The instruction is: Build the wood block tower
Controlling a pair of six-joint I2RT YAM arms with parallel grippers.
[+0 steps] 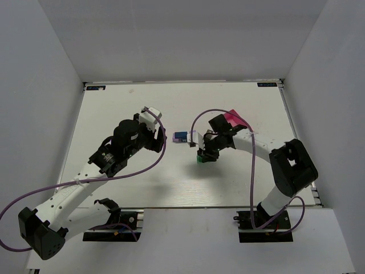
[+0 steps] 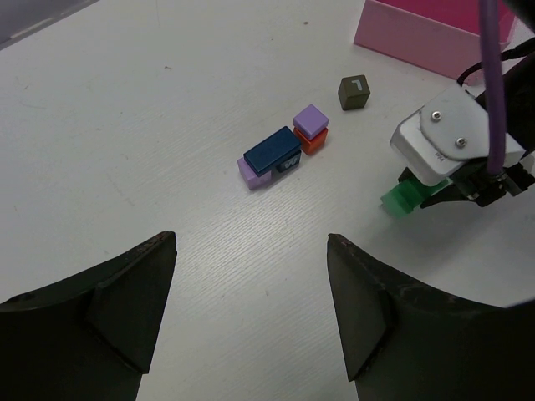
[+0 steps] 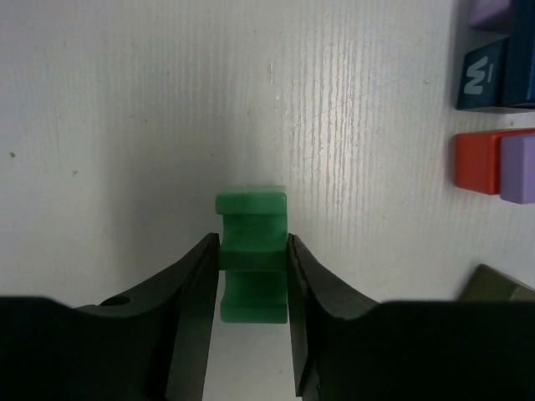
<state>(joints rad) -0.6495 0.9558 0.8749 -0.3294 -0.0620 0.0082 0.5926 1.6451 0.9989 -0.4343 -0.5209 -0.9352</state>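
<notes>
My right gripper [image 3: 253, 255] is shut on a green block [image 3: 252, 259], a notched piece held by its sides just over the table; it also shows in the top view [image 1: 201, 159] and the left wrist view [image 2: 404, 199]. A blue brick [image 2: 273, 151] lies on a lilac brick [image 2: 249, 174], and a lilac cube [image 2: 311, 122] sits on a red block [image 2: 311, 141] beside them. In the top view this cluster [image 1: 181, 137] is left of the right gripper [image 1: 203, 155]. My left gripper [image 2: 251, 276] is open and empty, above bare table short of the cluster.
A dark olive cube [image 2: 354, 92] with a white mark lies between the cluster and the pink tray [image 2: 435, 29]. The tray sits behind the right arm in the top view [image 1: 232, 119]. White walls ring the table.
</notes>
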